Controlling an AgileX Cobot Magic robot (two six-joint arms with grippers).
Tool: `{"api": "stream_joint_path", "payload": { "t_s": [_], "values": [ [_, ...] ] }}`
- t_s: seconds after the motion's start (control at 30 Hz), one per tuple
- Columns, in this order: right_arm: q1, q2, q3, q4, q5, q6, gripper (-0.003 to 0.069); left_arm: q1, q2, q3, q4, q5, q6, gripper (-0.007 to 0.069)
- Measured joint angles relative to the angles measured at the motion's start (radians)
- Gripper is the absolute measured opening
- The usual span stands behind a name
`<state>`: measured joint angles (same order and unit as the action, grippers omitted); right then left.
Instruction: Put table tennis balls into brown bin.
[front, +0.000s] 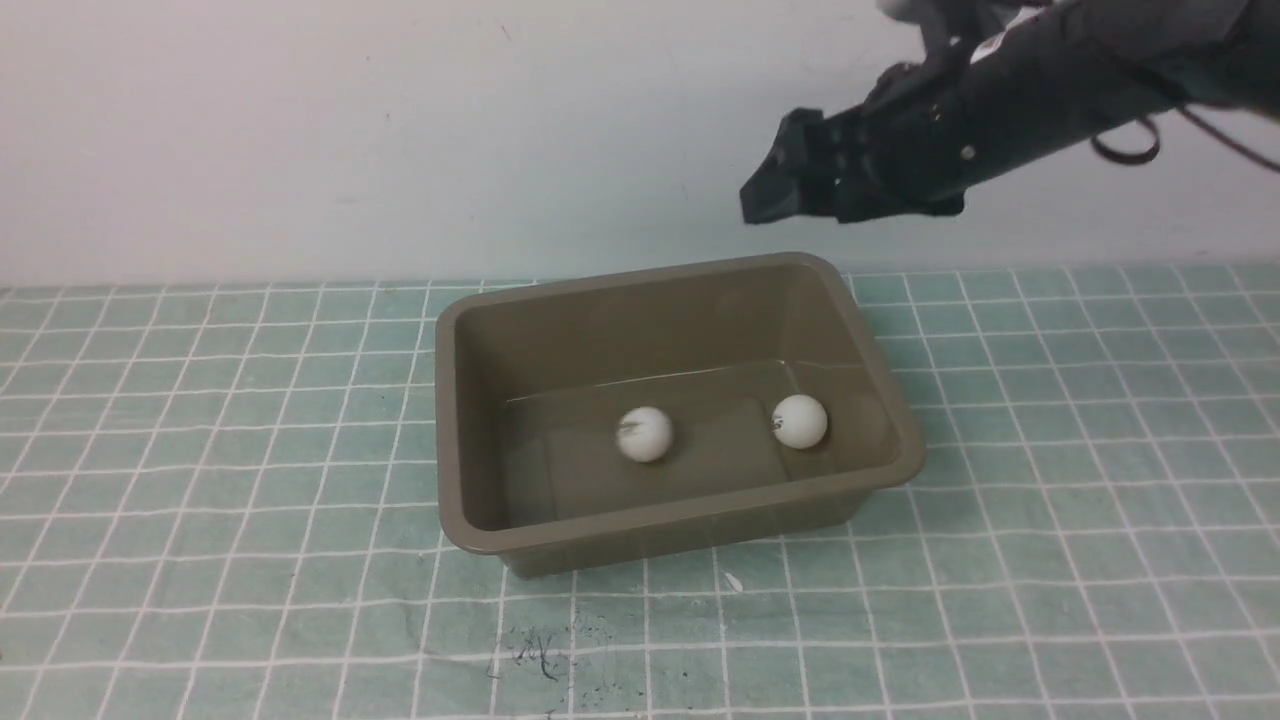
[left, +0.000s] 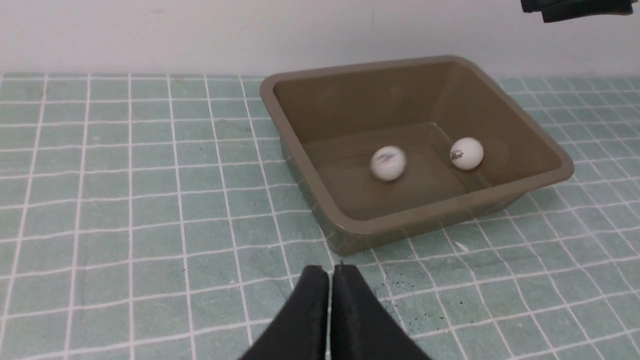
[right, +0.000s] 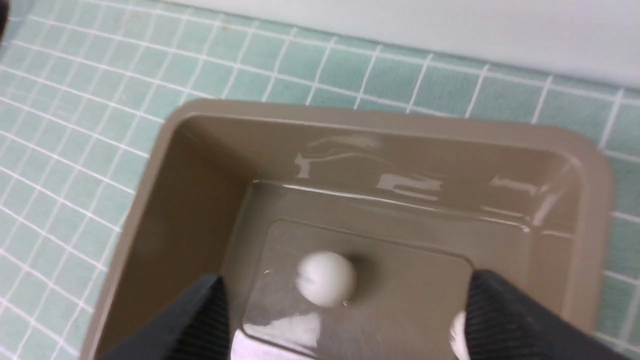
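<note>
Left fingers (left: 307, 320) together, wrist view only.

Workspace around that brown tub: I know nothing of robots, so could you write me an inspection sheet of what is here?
Surface: pale green gridded mat, flat.
Job's things: two small white table tennis balls lie apart inside the olive-brown glossy plastic bin; one looks blurred.
Clutter: dark smudges and a white fleck on the mat, in front of the bin.
Grippers: black left gripper shut, empty, outside the bin; black right gripper open, empty, above the bin.
Cables: dark cable loop hanging from the right arm.
Surroundings: plain white wall behind; nothing else seen.
</note>
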<state>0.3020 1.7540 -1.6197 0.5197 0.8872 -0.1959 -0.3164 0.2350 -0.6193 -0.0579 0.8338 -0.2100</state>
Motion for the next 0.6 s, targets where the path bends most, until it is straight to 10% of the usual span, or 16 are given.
{"api": "stream_joint_path", "payload": {
  "t_s": [0.2,0.4,0.6],
  "values": [
    [-0.004,-0.365,-0.004,-0.212,0.165,0.131,0.0052,0.000,-0.016,0.000,0.000,0.019,0.000,-0.0005],
    [-0.004,-0.803,0.212,-0.323,0.076,0.213,-0.0011,0.000,-0.015,0.000,0.000,0.016,0.008,-0.0005],
    [-0.004,-1.391,0.764,-0.434,-0.368,0.292,-0.0013,0.000,-0.015,0.007,0.001,-0.019,0.009,-0.0005]
  ]
}}
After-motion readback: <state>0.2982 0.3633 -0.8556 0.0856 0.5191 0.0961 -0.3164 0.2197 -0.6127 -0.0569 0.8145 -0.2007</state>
